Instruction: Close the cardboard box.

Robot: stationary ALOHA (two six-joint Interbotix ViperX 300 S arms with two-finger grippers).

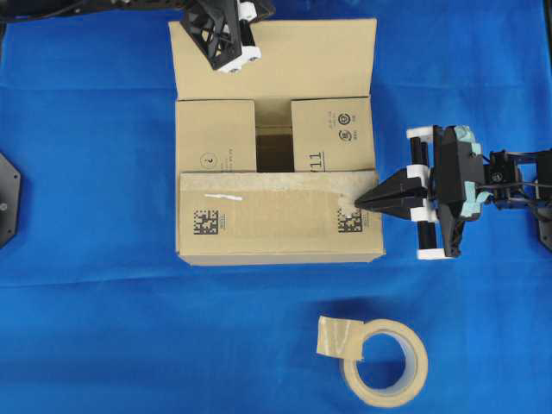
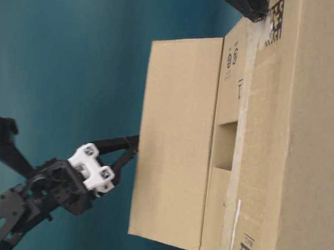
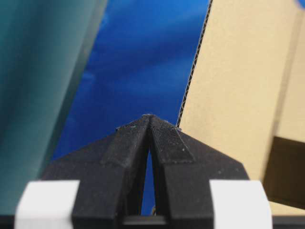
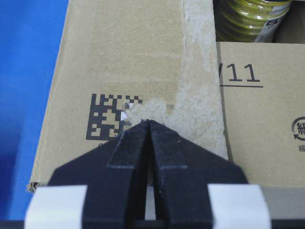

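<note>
The cardboard box (image 1: 276, 220) stands mid-table. Its two side flaps (image 1: 216, 134) are folded in, with a gap between them. The near flap (image 1: 276, 216) with QR-style codes lies folded over them. The far flap (image 1: 285, 56) is still up. My left gripper (image 1: 216, 47) is shut with nothing in it, and its tip (image 2: 135, 145) touches the outer face of the far flap (image 2: 174, 138). My right gripper (image 1: 360, 203) is shut and empty, its tip (image 4: 149, 122) resting on the near flap's right end beside a code (image 4: 107, 117).
A beige tape roll (image 1: 385, 362) lies on the blue cloth (image 1: 95, 285) in front of the box. A yellow-green roll (image 4: 248, 19) shows inside the box through the gap. A black mount (image 1: 7, 198) sits at the left edge.
</note>
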